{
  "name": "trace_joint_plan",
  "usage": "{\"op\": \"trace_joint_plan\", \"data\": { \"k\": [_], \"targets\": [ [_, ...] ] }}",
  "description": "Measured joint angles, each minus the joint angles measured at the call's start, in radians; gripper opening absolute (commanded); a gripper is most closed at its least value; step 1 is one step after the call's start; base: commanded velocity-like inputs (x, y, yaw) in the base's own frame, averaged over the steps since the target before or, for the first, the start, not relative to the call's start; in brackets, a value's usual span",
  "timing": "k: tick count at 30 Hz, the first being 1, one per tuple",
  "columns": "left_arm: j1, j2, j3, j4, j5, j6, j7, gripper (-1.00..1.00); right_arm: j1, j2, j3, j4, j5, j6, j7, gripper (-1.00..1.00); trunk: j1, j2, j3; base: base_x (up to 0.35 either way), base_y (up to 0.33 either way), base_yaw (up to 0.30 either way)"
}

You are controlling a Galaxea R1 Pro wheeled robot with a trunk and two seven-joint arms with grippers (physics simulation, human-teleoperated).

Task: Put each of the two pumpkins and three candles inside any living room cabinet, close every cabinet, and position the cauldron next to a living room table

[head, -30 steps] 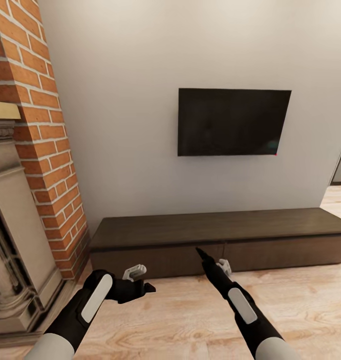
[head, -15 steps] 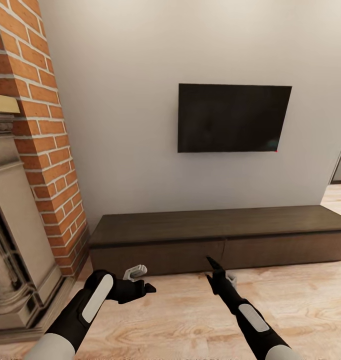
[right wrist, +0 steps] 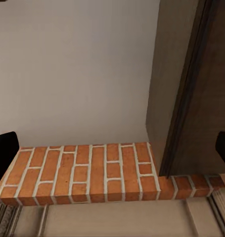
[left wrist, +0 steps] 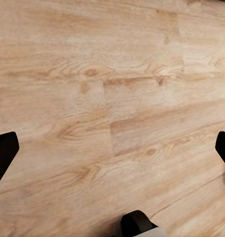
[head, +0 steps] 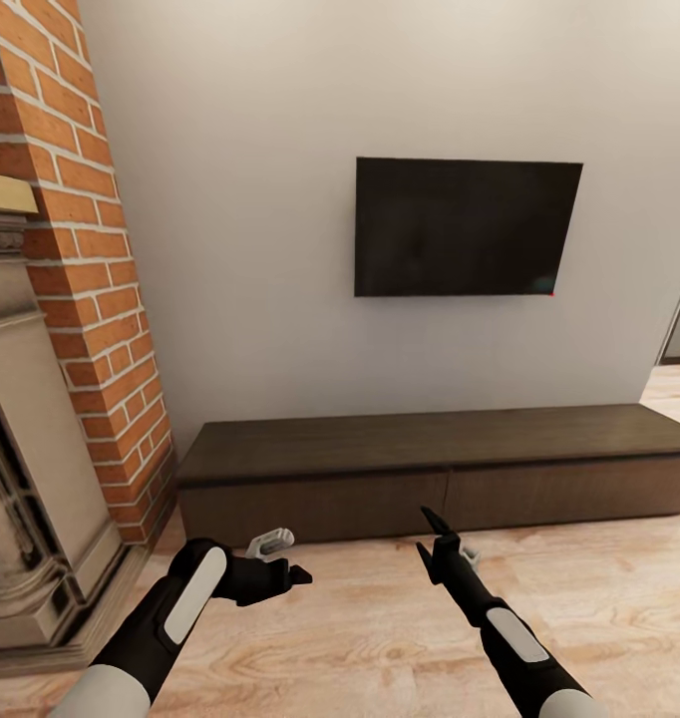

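Observation:
The cabinet [head: 430, 469] runs long and low along the wall, dark brown, with both drawer fronts shut; its dark wood [right wrist: 201, 84] also appears in the right wrist view. My left gripper [head: 280, 561] hangs open over the wood floor in front of the cabinet's left end, its black fingertips [left wrist: 3, 153] spread wide with nothing between them. My right gripper [head: 427, 537] is open too, held just short of the seam between the two drawer fronts, fingertips [right wrist: 223, 145] wide apart and empty. The pumpkins, candles, cauldron and table are out of view.
A brick fireplace column [head: 91, 279] with a stone surround [head: 31, 479] stands close on the left. A black TV [head: 468, 227] hangs on the wall above the cabinet. Light wood floor [head: 380, 638] lies under both arms. A doorway opens at the far right [head: 679, 329].
My right gripper has drawn back from the cabinet front and shifted right. The left arm has stayed put. The whole picture has slid up a little, so the camera moved.

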Motion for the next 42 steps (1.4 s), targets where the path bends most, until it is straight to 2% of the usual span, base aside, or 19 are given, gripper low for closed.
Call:
{"op": "trace_joint_plan", "data": {
  "k": [3, 8, 11, 31, 42],
  "targets": [
    [0.000, 0.000, 0.000, 0.000, 0.001, 0.000, 0.000, 1.00, 0.000, 0.000, 0.000, 0.000, -0.003, 0.001, 0.003, 1.00, 0.012, -0.021, -0.009, 0.000, 0.000, 0.000],
    [0.000, 0.000, 0.001, 0.000, 0.001, 0.000, 0.000, 1.00, 0.000, 0.000, 0.001, 0.001, -0.043, 0.000, 0.008, 1.00, 0.031, -0.056, -0.025, 0.000, 0.000, 0.000],
    [0.000, 0.000, 0.002, 0.000, 0.001, 0.000, 0.000, 1.00, 0.000, 0.000, 0.002, 0.001, -0.053, 0.000, 0.008, 1.00, 0.042, -0.077, -0.034, 0.000, 0.000, 0.000],
    [0.000, -0.002, 0.002, 0.000, 0.010, 0.000, 0.000, 1.00, 0.000, 0.000, 0.002, 0.000, -0.055, -0.011, 0.009, 1.00, 0.119, -0.217, -0.097, 0.000, 0.000, 0.000],
    [0.000, -0.001, 0.002, 0.000, 0.010, 0.000, 0.000, 1.00, 0.000, -0.001, 0.003, 0.000, -0.054, -0.014, 0.035, 1.00, 0.161, -0.294, -0.132, 0.000, 0.000, 0.000]
  ]
}}
